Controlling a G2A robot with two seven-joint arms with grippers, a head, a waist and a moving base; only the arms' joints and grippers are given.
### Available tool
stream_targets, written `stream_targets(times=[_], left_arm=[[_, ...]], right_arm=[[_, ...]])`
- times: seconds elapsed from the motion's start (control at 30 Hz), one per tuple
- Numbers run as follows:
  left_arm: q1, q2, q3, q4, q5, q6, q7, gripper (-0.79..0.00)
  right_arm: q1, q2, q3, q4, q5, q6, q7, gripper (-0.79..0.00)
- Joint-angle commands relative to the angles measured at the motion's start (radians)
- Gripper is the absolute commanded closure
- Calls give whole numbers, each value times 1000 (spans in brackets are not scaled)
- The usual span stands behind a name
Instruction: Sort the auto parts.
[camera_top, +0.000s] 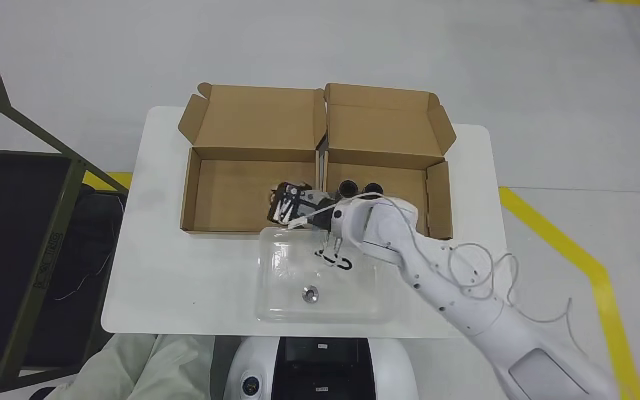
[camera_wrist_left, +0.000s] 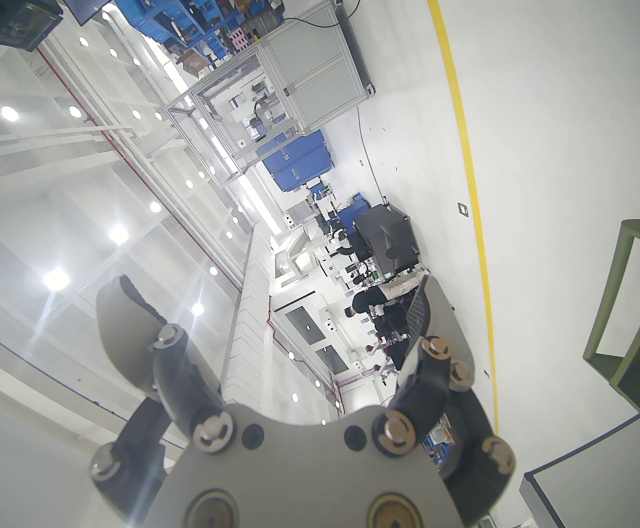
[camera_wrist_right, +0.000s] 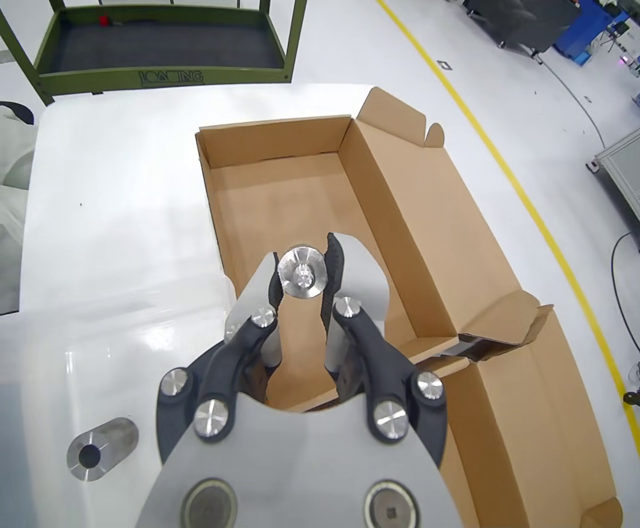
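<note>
White and smooth, the table holds two open brown cardboard boxes side by side, the left box and the right box, with a see-through tray just in front of them. The right gripper squeezes a small round metal part, shiny silver with a flat face and a little bump in its middle, and holds it over the left box at the end next to the right box. A short metal tube with a dark hole lies in the tray, and the left gripper points out at the room, its fingers spread wide with nothing between them.
</note>
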Motion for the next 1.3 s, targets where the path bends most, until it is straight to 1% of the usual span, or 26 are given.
stream_targets(times=[0.0, 0.23, 0.57, 0.93, 1.23, 1.27], left_arm=[[0, 0, 0, 0, 0, 0, 0, -785], [0, 0, 0, 0, 0, 0, 0, -785], [0, 0, 0, 0, 0, 0, 0, -785], [0, 0, 0, 0, 0, 0, 0, -785], [0, 0, 0, 0, 0, 0, 0, -785], [0, 0, 0, 0, 0, 0, 0, -785]], right_arm=[[37, -21, -31, 56, 21, 7, 8, 0], [130, -90, -120, 218, 65, 28, 34, 0], [226, -179, -202, 398, 87, 32, 82, 0], [283, -257, -243, 560, 111, 7, 107, 0], [314, -316, -266, 661, 111, 0, 113, 0], [316, -321, -268, 671, 110, -3, 115, -22]])
